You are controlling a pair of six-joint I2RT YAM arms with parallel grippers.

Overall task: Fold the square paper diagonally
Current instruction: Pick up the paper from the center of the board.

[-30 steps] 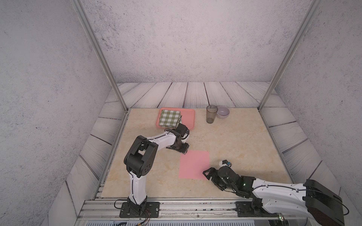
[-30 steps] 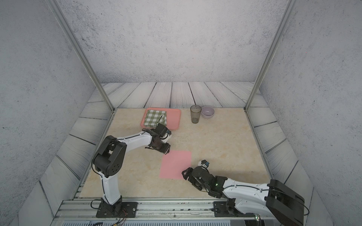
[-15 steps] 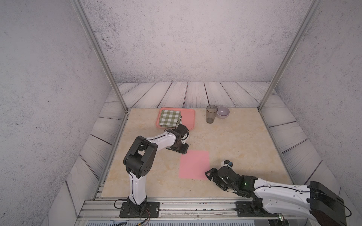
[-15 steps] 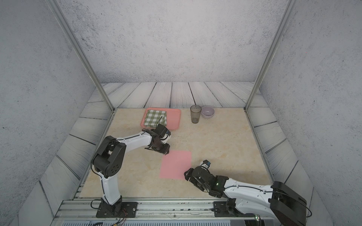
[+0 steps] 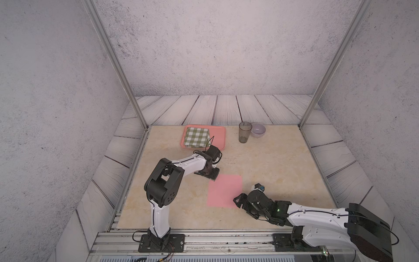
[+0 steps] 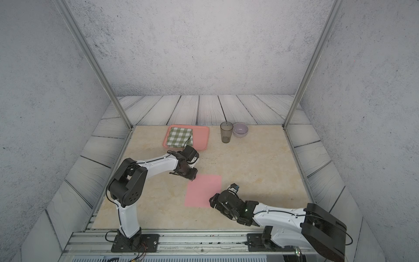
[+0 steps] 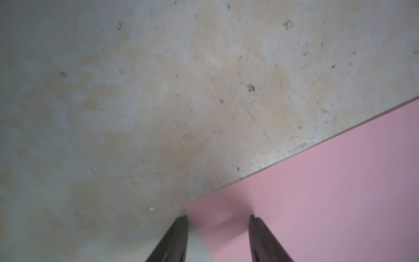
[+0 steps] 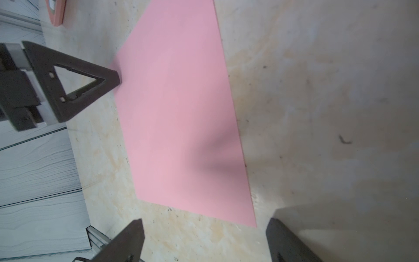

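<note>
- Left wrist view first: the left gripper (image 7: 218, 217) is down at the table, its two dark fingers about half apart. The tip of one corner of the square paper (image 7: 317, 192) lies flat in the gap between them. Nothing is pinched; one finger sits over bare table, the other over pink.
- Reading the table (image 5: 272, 170) in a top view with the far wall at twelve o'clock, the sheet sits at about six o'clock of centre. It's flat and unfolded, with two corners showing.
- That left claw is on the sheet's eleven o'clock corner, and the right gripper (image 5: 237, 200) is at the opposite one, five o'clock. Diagonal partners, just what this fold wants.
- Right wrist view: the jaws are spread wide and empty. The near corner of the paper lies on the table between the fingertips, closer to one of them.
- How it'll handle, I'd say: very light, thin and floppy once lifted. It will likely skate on that smooth top if pushed rather than pinched. No edge is raised, so getting a finger under looks the tricky bit.
- Best hold, to my eye: a shallow pinch on the very tip of a corner, while the other claw pins the opposite corner. Grab deeper and it would probably crumple, and any stray crease stays.
- Up between eleven and one o'clock, well apart from the action, are the tray (image 5: 221, 136) with its checked cloth (image 5: 196, 136), a cup (image 5: 244, 132) and a bowl (image 5: 258, 130).
</note>
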